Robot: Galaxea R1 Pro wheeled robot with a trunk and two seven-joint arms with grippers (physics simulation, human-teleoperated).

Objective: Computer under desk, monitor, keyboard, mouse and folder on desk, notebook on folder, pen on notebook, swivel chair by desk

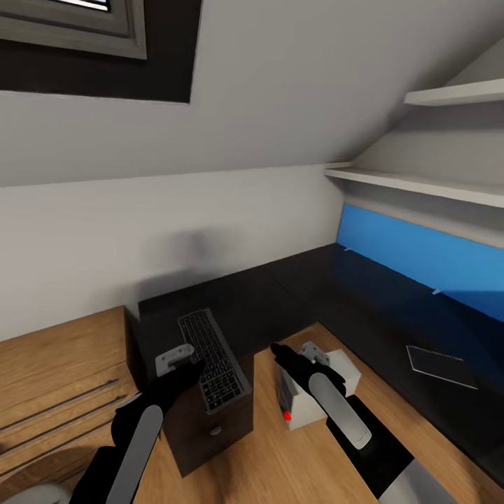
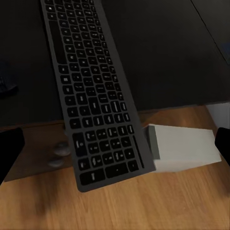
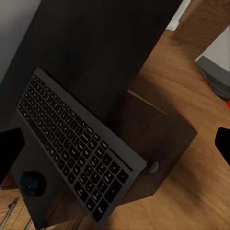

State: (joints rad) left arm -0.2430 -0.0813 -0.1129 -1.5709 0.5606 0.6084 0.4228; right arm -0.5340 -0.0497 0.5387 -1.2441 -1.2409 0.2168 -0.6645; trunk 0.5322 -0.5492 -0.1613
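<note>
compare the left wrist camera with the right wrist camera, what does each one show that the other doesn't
The left wrist view alone gives a close look at the pale grey computer case on the wooden floor. The right wrist view alone shows all of the small dark round mouse beside the keyboard's end. Both share the flat black keyboard overhanging the dark desk.

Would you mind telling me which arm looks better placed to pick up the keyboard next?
Left, probably. The left gripper hovers right beside the keyboard, whose near end overhangs the dark cabinet edge. The right gripper sits farther off, above the white computer on the floor.
</note>
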